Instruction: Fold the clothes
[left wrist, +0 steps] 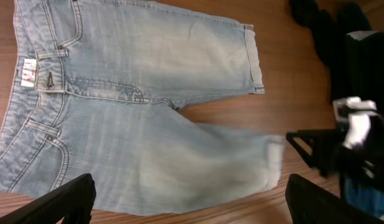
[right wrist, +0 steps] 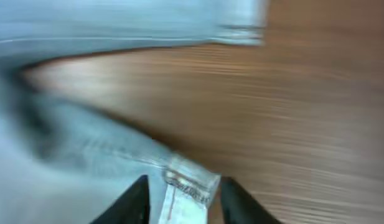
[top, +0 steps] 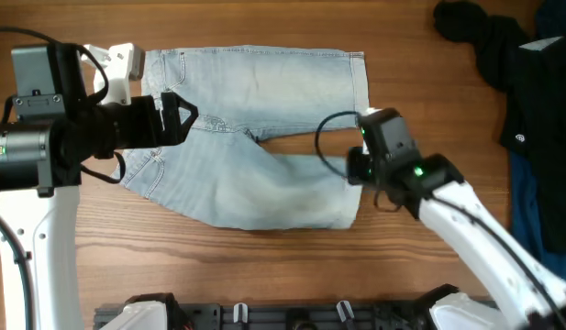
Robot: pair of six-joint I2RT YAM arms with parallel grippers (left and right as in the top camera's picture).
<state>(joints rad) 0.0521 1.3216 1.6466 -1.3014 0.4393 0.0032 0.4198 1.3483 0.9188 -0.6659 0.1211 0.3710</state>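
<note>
The right end effector [right wrist: 182,190] is opening at the shorts' [top: 255,82] cuffed hem; the left end effector [left wrist: 188,186] hangs spread wide, shorts beneath it.

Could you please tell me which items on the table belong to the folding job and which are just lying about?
Belongs to the job:
- light, faded blue denim shorts with cuffed hems

Just lying about:
- crumpled black garment
- dark blue fabric at the right edge

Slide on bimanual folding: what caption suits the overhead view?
Denim shorts spread on a wooden table, left gripper over the waist end, right gripper at a leg hem.
</note>
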